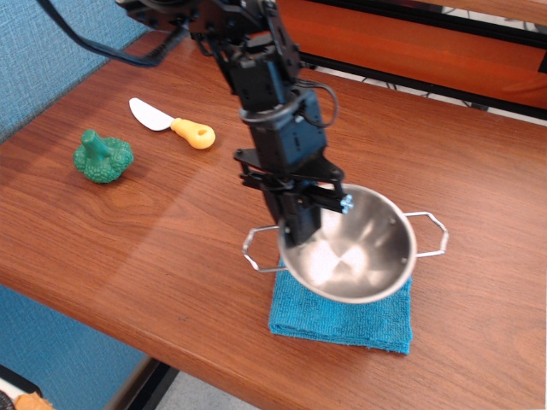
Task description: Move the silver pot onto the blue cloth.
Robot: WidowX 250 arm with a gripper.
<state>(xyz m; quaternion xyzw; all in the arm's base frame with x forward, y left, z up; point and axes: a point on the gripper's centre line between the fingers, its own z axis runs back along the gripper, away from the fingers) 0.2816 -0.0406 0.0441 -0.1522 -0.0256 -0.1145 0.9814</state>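
Silver pot (355,248) sits over the blue cloth (342,318), end effector (301,224) clamped on its left rim; can't tell if it's touching down.

One raised front view angles down (fairly near) onto the table (128,248).

I log a shiny silver pot (355,252) at the black gripper (301,224), turquoise-blue cloth (342,320) beneath, green broccoli (102,157) far left, reddish-brown woodgrain table (154,248).
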